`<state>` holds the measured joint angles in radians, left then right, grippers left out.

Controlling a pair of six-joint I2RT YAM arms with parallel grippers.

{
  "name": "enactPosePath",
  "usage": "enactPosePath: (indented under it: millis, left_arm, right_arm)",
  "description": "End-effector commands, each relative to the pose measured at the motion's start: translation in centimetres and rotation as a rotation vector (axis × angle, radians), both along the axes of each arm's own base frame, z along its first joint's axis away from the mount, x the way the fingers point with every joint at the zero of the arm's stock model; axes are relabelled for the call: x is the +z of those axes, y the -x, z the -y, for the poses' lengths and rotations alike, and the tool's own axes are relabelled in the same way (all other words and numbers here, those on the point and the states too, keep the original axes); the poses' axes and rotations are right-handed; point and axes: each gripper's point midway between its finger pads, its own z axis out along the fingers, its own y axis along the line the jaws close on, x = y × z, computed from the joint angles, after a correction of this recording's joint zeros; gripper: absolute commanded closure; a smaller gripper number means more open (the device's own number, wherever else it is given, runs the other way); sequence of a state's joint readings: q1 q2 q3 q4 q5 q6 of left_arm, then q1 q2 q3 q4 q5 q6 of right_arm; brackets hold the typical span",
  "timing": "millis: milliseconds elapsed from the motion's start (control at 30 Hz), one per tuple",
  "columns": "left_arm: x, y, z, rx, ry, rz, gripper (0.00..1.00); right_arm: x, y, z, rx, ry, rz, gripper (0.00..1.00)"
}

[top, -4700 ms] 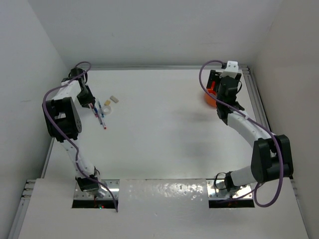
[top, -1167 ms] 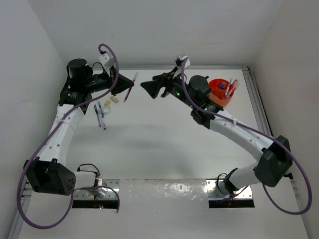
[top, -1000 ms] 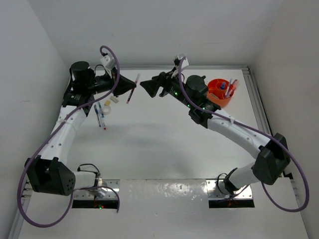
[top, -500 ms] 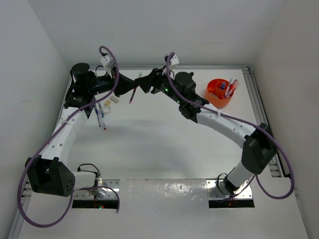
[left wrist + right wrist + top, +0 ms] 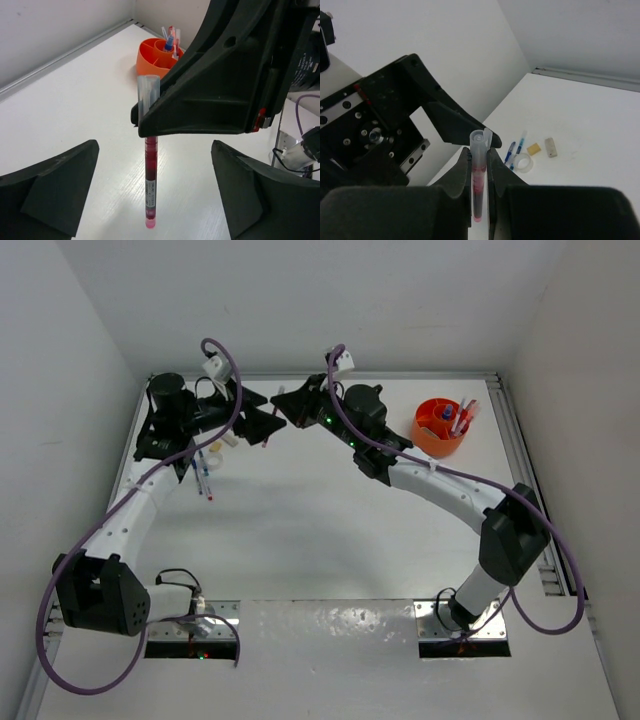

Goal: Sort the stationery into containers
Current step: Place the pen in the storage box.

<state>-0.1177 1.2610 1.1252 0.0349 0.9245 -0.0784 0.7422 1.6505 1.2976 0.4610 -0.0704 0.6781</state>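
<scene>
My right tool [image 5: 479, 154] pinches the red pen [image 5: 150, 180] near its clear end, likely light, stiff, slick; my left tool [image 5: 154, 146] stands open

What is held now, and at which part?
The right gripper holds the red pen by its clear cap; the left fingers are open.

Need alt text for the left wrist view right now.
The right hand pinches a red pen near its top, upright between the left hand's open fingers. An orange tub holding pens stands behind.
</scene>
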Motion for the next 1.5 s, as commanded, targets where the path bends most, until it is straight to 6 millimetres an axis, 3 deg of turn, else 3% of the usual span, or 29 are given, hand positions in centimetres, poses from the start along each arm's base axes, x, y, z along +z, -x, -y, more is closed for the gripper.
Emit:
enactPosePath:
  millis: [0, 133, 233, 267, 300, 333, 367, 467, 533, 633, 867, 1133, 1467]
  left_arm:
    - [1.0, 0.4, 0.3, 0.009, 0.013, 0.058, 0.00]
    - [0.0, -0.4, -0.5, 0.062, -0.038, 0.053, 0.00]
    - [-0.8, -1.3, -2.1, 0.148, -0.092, 0.018, 0.00]
    - [-1.2, -1.9, -3.2, 0.211, -0.121, 0.012, 0.00]
    - [-1.6, -2.5, -4.5, 0.268, -0.135, 0.003, 0.00]
    - [-2.6, -3.3, -6.1, 0.354, -0.154, -0.025, 0.00]
    - [-3.3, -3.9, -7.9, 0.420, -0.160, -0.048, 0.00]
    - [-6.7, -5.0, -12.7, 0.635, -0.210, -0.121, 0.00]
    - [-8.9, -5.0, -16.2, 0.759, -0.237, -0.184, 0.00]
    - [-11.2, -4.3, -19.7, 0.847, -0.288, -0.249, 0.00]
    - [-12.9, -4.6, -24.1, 0.996, -0.339, -0.268, 0.00]
    - [-15.5, -5.1, -25.3, 1.045, -0.340, -0.332, 0.00]
    - [-17.3, -4.3, -26.1, 1.122, -0.331, -0.407, 0.00]
  right_arm:
    - [2.3, -0.8, 1.5, -0.067, -0.002, 0.066, 1.00]
    - [1.6, -3.4, 5.8, -0.189, 0.032, 0.052, 1.00]
    - [0.4, -6.6, 12.3, -0.376, 0.120, 0.050, 1.00]
    - [-0.6, -7.3, 14.5, -0.436, 0.168, 0.047, 1.00]
    - [-1.0, -8.8, 18.2, -0.525, 0.194, 0.036, 1.00]
    - [-1.1, -9.0, 21.0, -0.611, 0.222, 0.027, 1.00]
    - [-2.4, -9.8, 24.7, -0.696, 0.304, 0.023, 1.00]
    - [-3.8, -10.5, 32.3, -0.917, 0.453, 0.025, 1.00]
    - [-4.5, -10.8, 35.3, -1.004, 0.494, 0.010, 1.00]
    - [-6.2, -11.9, 40.4, -1.136, 0.546, -0.030, 1.00]
    - [-7.9, -12.4, 44.6, -1.304, 0.566, -0.046, 1.00]
    - [-9.3, -11.3, 47.3, -1.408, 0.604, -0.067, 1.00]
    - [-14.0, -12.1, 47.5, -1.371, 0.461, -0.153, 1.00]
